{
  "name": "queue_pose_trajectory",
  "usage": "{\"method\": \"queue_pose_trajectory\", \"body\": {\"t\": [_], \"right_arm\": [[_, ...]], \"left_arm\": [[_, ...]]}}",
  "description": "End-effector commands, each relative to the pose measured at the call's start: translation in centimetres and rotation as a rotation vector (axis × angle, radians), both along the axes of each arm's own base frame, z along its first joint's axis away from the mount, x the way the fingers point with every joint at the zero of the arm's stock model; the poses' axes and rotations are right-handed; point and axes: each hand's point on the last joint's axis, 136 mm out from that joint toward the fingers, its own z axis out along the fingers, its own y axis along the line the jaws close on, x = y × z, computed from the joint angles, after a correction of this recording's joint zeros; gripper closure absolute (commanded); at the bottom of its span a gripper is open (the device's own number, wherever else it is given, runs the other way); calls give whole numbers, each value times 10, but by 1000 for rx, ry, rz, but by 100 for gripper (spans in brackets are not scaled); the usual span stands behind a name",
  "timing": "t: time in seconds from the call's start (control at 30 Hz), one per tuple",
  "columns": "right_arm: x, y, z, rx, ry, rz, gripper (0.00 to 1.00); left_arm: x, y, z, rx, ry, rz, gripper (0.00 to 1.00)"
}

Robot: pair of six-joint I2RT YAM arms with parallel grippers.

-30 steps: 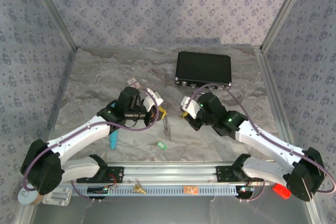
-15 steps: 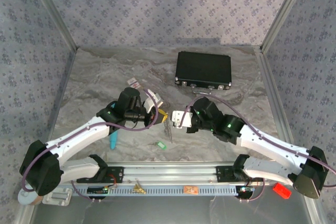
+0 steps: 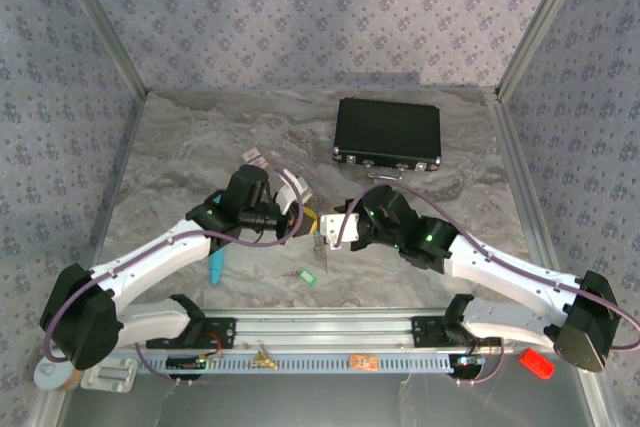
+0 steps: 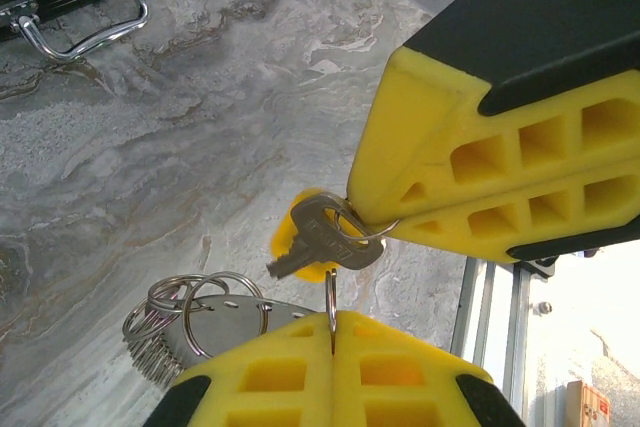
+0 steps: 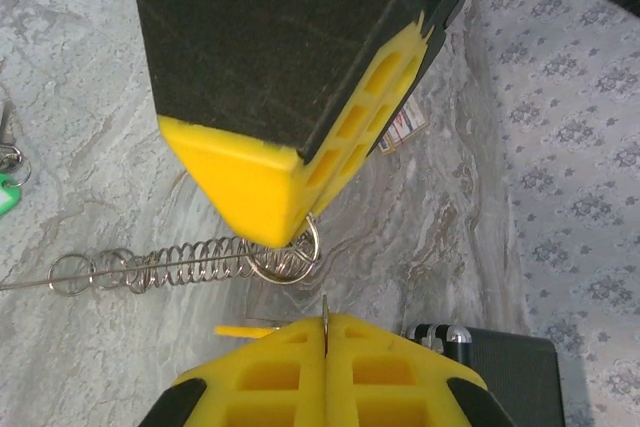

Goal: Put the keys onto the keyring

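Evidently mid-threading: left claw [image 4: 333,322] is pressed together on thin keyring [image 5: 190,265] wire and right claw on the yellow key's own small ring, tip to tip. Yellow key [image 4: 318,242] hangs between them; green key [image 3: 307,275] lies apart on the table [image 3: 200,157].

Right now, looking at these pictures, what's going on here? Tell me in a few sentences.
Two robot arms are working at getting keys onto a ring. The left gripper and the right gripper are tip to tip over the middle of the table. The left one is shut on thin wire of the silvery keyring, the right one on the small ring of the yellow-headed key, which hangs between them. The green-headed key lies on the table, untouched.
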Motion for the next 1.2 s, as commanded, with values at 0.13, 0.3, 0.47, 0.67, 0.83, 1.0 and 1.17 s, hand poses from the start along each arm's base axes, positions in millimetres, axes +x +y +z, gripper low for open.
{"method": "queue_pose_trajectory", "body": {"t": [0.13,0.3,0.47,0.67,0.83,1.0,1.17], "right_arm": [[-2,11,17,22,-36,47,100],[-1,14,14,8,-39,44,100],[1,16,13,4,-42,41,100],[5,15,14,4,-60,18,100],[6,14,15,5,-69,11,100],[6,12,13,-13,-70,13,100],[1,12,8,-35,-60,35,100]], "left_arm": [[2,-8,16,-37,-6,-13,100],[2,-8,17,-38,-9,-14,100],[2,-7,17,-36,-11,-10,100],[2,-7,16,-36,-10,-13,100],[2,-7,16,-35,-9,-11,100],[2,-7,16,-34,-10,-9,100],[2,-7,16,-34,-12,-9,100]]}}
